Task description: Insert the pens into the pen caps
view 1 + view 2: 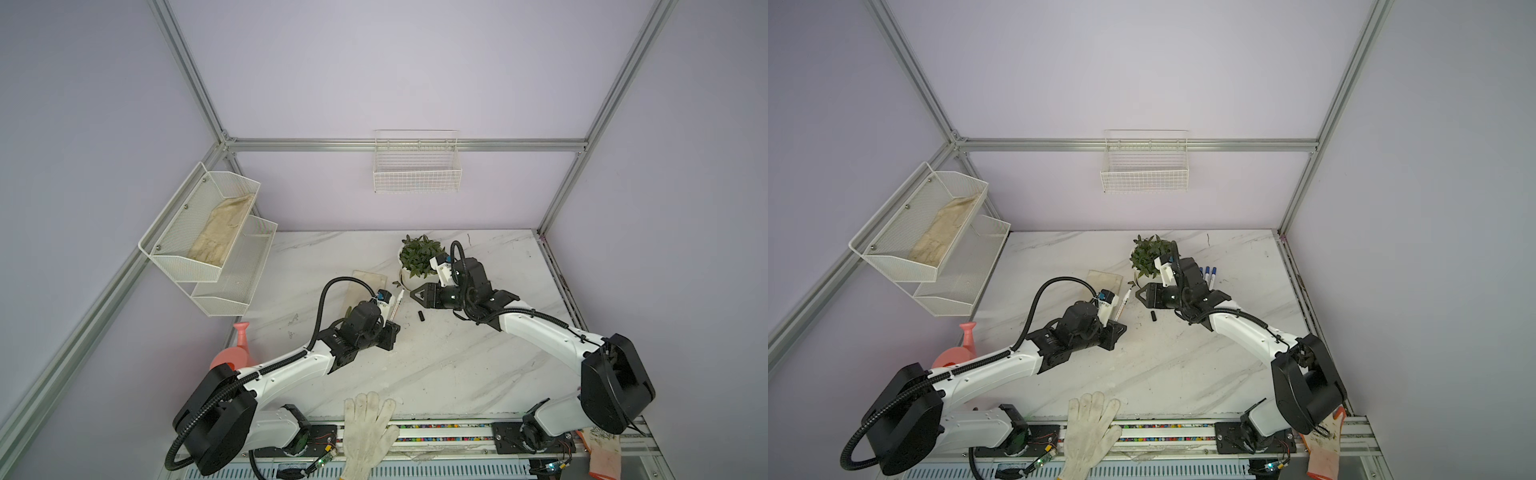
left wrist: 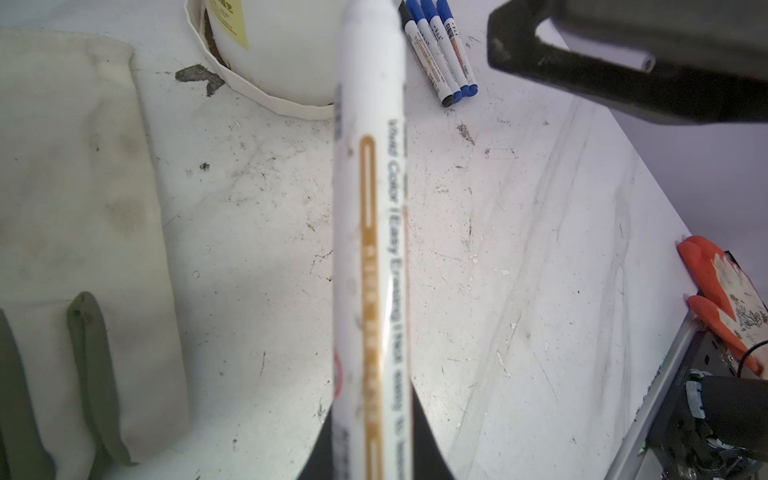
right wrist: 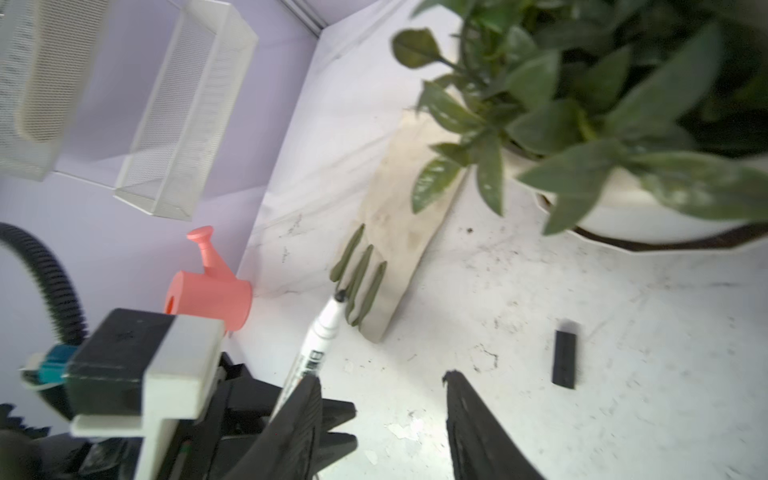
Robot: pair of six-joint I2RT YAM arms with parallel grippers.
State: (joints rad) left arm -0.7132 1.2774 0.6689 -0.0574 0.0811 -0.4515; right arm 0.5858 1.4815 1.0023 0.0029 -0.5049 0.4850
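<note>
Marbled white bench [image 1: 436,365] holds the short black plastic cap [image 3: 565,359] just beside the parted, empty right hand [image 3: 380,378]; left hand [image 1: 392,328] clamps a slim white marker pen [image 1: 398,304]. Better grip it squarely, mouth toward tip.

Both top views look steeply down on the whole white marble counter [image 1: 436,365]; both wrist views sit close above its middle.

Light: bright, even, shadows faint.
Top views: wide-angle stretch at the edges.
Left wrist: near pen [image 2: 370,257] blurred.
Right wrist: plant leaves [image 3: 582,104] and black cap [image 3: 565,353] soft, smeared.
</note>
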